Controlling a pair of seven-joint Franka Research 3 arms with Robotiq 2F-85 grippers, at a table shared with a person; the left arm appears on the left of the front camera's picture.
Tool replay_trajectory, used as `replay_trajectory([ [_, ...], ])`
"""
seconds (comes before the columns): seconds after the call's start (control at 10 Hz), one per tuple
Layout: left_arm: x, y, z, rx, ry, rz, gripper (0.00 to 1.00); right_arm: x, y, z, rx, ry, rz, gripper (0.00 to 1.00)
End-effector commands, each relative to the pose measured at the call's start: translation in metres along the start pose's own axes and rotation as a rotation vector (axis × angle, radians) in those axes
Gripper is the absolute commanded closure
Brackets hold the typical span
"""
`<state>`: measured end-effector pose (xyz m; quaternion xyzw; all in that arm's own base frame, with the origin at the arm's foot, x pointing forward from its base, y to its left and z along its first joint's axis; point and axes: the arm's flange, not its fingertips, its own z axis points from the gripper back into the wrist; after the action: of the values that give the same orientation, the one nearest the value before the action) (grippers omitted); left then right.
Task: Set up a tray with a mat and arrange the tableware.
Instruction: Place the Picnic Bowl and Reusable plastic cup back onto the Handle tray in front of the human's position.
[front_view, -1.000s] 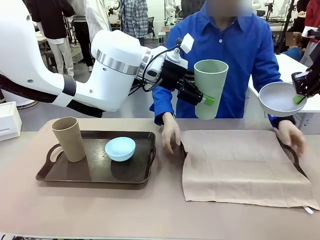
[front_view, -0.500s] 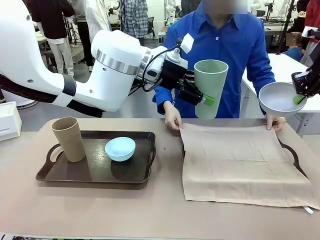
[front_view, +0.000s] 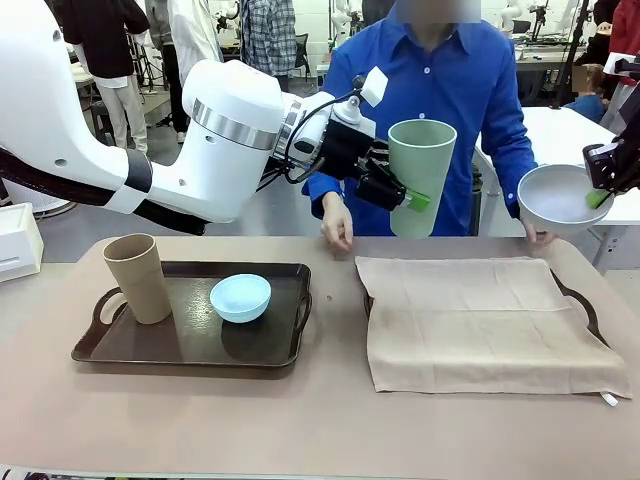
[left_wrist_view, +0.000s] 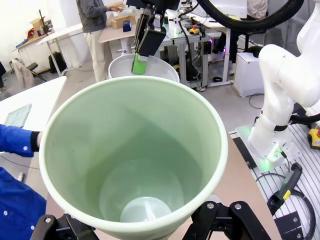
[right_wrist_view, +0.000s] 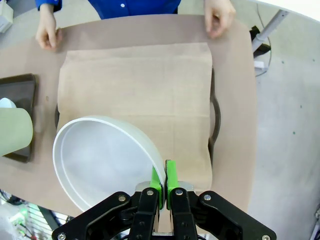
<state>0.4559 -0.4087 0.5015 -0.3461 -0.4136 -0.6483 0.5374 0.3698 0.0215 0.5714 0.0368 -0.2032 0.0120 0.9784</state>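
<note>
My left gripper (front_view: 416, 203) holds the sage green tumbler (front_view: 421, 160) upright in the air above the table's far edge, its green pads clamped on the tumbler's wall. The left wrist view looks down into the tumbler (left_wrist_view: 135, 160). At the right, my right gripper (front_view: 600, 190) is shut on the rim of the pale grey-white bowl (front_view: 555, 198), which hangs tilted above the mat (right_wrist_view: 135, 95). This beige mat (front_view: 480, 320) covers a dark tray (front_view: 592, 312). A second dark tray (front_view: 190, 345) on the left carries the tan-brown tumbler (front_view: 138, 278) and the light blue bowl (front_view: 240, 297).
A person in a blue shirt stands across the table, with one hand (front_view: 338, 222) and the other hand (front_view: 540, 238) at the far edge beside the mat's corners. A white box (front_view: 18, 240) sits at the far left. Bare tabletop (front_view: 300, 420) runs along the front.
The person's hands have drawn back from the mat to the table's far edge, and the mat now lies flatter and squarer on its tray. Both grippers have stayed in place.
</note>
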Motion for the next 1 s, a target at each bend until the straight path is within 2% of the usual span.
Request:
replay_trajectory([
  [0.0,0.002,0.001,0.002,-0.009,-0.008,-0.004,1.00,0.001,0.000,-0.001,-0.001,-0.003,0.006,1.00],
  [0.6,0.002,0.001,0.002,-0.009,-0.008,-0.004,1.00,0.001,0.000,-0.001,-0.001,-0.003,0.006,1.00],
  [0.7,0.000,0.000,0.000,0.000,0.000,0.000,0.15,0.000,0.000,0.000,0.000,0.000,0.000,0.95],
  [0.9,-0.031,0.017,-0.024,-0.070,-0.094,0.037,0.15,0.010,-0.013,-0.041,0.017,0.100,-0.017,0.95],
])
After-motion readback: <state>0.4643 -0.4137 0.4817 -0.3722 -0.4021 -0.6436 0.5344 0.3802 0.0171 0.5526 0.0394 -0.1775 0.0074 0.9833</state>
